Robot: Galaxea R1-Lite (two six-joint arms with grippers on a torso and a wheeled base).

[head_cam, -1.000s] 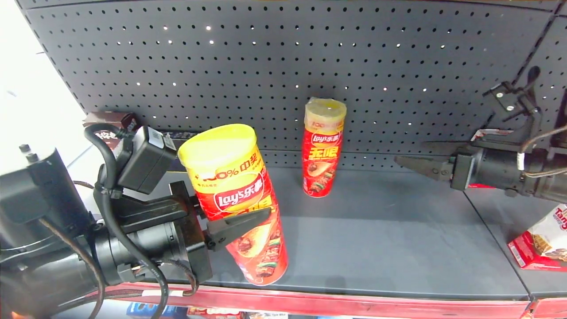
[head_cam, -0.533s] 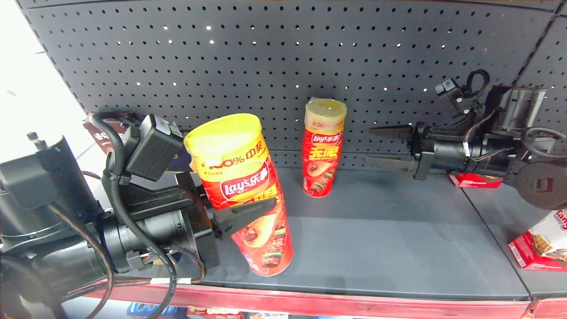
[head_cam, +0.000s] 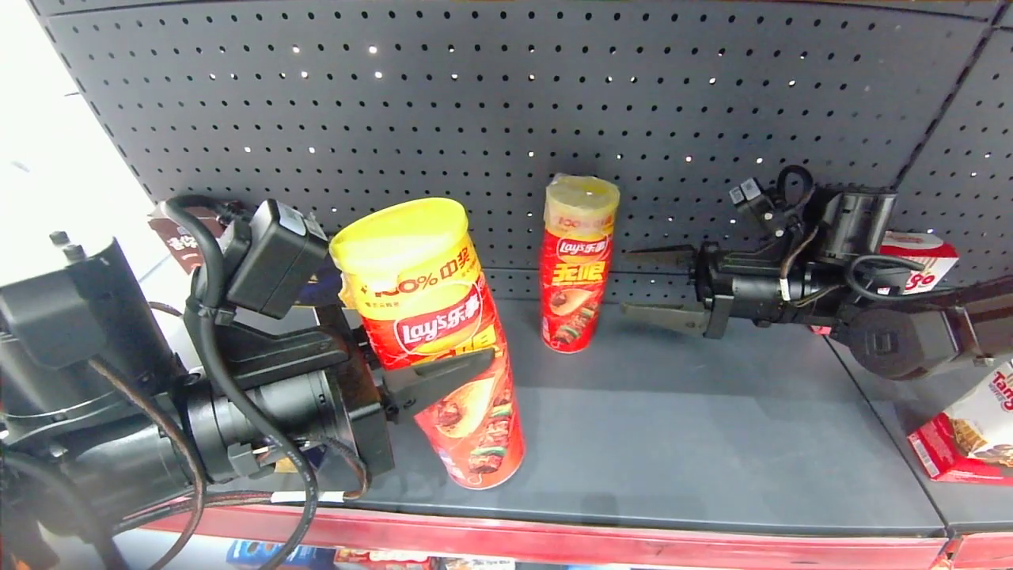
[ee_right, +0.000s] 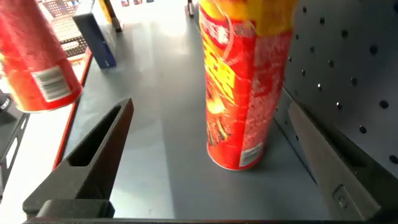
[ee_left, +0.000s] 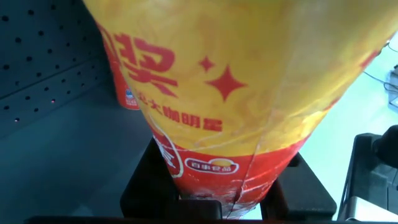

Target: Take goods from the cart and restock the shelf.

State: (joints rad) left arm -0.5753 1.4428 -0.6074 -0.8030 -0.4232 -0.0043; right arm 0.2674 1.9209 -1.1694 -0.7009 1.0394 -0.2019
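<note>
Head view first: your left gripper (head_cam: 463,344) is clamped around the middle of a tall red cardboard chip can with a yellow top (head_cam: 419,293). The can leans a bit, top toward the left, and its base sits low over the front part of the dark grey metal shelf (head_cam: 696,443), just behind the red front strip (head_cam: 633,542). You can't really tell if the base is touching the shelf. A second red-and-yellow chip can (head_cam: 576,265) stands upright at the back, right against the black perforated back panel (head_cam: 554,95). Your right gripper (head_cam: 627,282) hangs just beside that second can on its right, pointing at it with the jaws spread wide and nothing between them. Off at the right edge there's a red-and-white snack box (head_cam: 969,435) lying on the next shelf section, and another red-and-white box (head_cam: 922,253) behind the right arm.

Left wrist view: the held can (ee_left: 249,93) is right up against the lens, pinched down between the black gripper parts. A sliver of the second can (ee_left: 124,81) peeks out behind it by the panel.

Right wrist view: both fingers (ee_right: 93,155) sit wide apart, and the second can (ee_right: 245,81) stands between them but farther out, not touched. The held can (ee_right: 37,62) shows off to the side near the shelf's front edge.
</note>
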